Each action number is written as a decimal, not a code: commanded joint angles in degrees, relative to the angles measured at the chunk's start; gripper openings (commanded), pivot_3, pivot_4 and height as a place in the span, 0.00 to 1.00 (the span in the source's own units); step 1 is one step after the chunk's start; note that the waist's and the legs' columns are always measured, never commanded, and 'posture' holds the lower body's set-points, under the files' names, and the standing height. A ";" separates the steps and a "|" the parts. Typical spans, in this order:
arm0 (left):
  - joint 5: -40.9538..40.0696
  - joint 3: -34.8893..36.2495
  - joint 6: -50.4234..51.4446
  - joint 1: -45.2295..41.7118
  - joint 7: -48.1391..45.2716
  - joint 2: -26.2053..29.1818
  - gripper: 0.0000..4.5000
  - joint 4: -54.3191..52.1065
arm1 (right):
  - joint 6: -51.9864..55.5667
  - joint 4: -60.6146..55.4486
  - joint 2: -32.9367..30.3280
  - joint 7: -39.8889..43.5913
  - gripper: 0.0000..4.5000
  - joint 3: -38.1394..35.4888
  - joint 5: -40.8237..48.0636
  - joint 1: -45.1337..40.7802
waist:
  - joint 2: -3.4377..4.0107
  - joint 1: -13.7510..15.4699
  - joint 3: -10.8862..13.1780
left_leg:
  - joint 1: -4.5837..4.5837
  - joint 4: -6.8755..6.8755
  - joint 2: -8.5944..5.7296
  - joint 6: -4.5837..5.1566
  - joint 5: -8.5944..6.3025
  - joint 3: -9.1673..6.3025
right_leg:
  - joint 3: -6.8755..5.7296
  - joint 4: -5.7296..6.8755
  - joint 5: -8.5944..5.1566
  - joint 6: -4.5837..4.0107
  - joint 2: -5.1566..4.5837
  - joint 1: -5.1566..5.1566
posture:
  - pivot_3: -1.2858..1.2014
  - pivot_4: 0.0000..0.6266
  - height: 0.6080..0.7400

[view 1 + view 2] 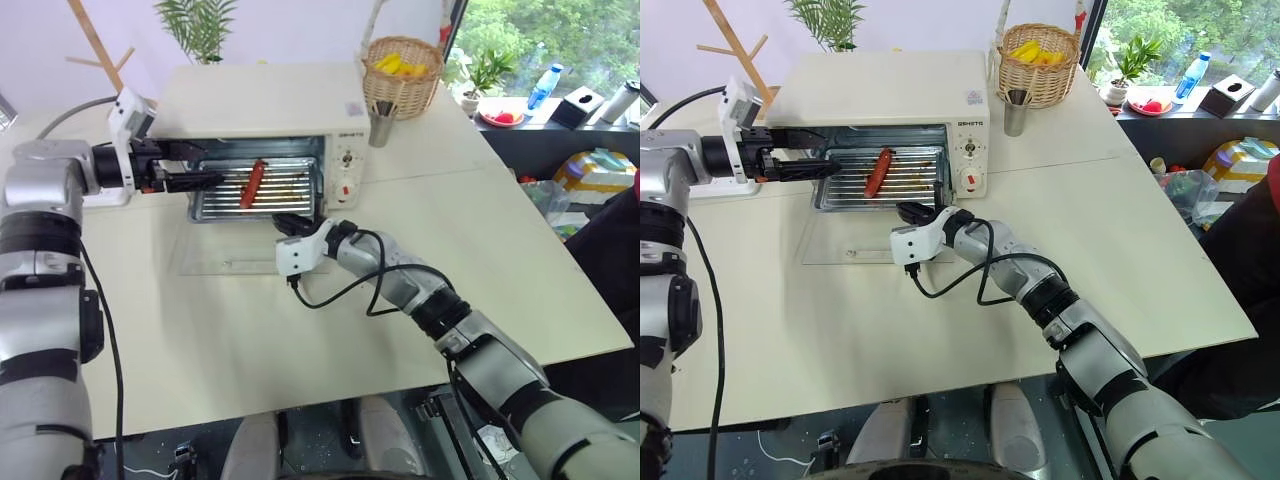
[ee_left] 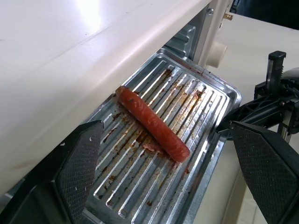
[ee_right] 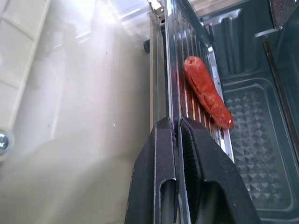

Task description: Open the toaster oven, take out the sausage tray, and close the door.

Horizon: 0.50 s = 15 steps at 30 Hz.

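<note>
My right gripper (image 3: 176, 140) is pinched shut on the thin front rim of the sausage tray (image 2: 196, 154), one black finger above the metal lip and one below, near the tray's right front corner. My left gripper (image 1: 805, 160) stands wide apart and holds nothing; its fingers (image 2: 81, 163) bracket the tray's left end, level with the oven mouth, not touching the metal as far as I can tell.

The tray is ribbed bright metal, streaked with brown grease. It sits partway out of the toaster oven (image 1: 260, 105), its front edge past the opening and over the lowered door (image 1: 855, 245). One red sausage (image 1: 252, 184) lies slantwise across the ribs, toward the tray's left half.

The door is folded down flat toward the table's near edge, clear glass with a cream frame; its bar handle is hard to pick out through the glare, so I leave that. The knob panel (image 1: 345, 170) on the oven's right side shows a red light low down.

The oven stands at the far side of the table (image 1: 300, 340), left of centre. Just beside the oven's right rear corner is a metal cup (image 1: 382, 125), and behind the cup a wicker basket (image 1: 402, 70) with yellow contents. A black cable (image 1: 960, 275) loops over the tabletop by my right wrist.
</note>
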 commanded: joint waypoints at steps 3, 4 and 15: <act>0.18 0.76 -0.87 -2.67 -0.36 0.71 1.00 -0.14 | 0.00 1.70 0.53 -1.47 0.06 -1.25 -0.24 -2.47 | 0.00 0.00 0.00 | 0.00 0.00 0.00 0.00 0.00 0.00 | 0.00 0.00 0.00 0.00 0.00 0.00 | 0.52 0.24 1.00; 0.18 0.78 -0.86 -2.72 -0.36 0.75 1.00 -0.12 | 0.10 2.43 0.65 -1.79 0.06 -1.29 -0.27 -2.82 | 0.00 0.00 0.00 | 0.00 0.00 0.00 0.00 0.00 0.00 | 0.00 0.00 0.00 0.00 0.00 0.00 | 0.52 0.24 1.00; -0.21 1.30 -0.38 -2.22 -0.16 1.41 1.00 -1.15 | -0.84 12.66 2.05 -5.70 0.47 -0.51 -1.20 -7.64 | -0.01 0.06 0.00 | 0.00 0.01 0.00 0.00 0.00 0.00 | 0.00 0.00 0.00 0.00 -0.01 0.00 | 0.52 0.24 1.00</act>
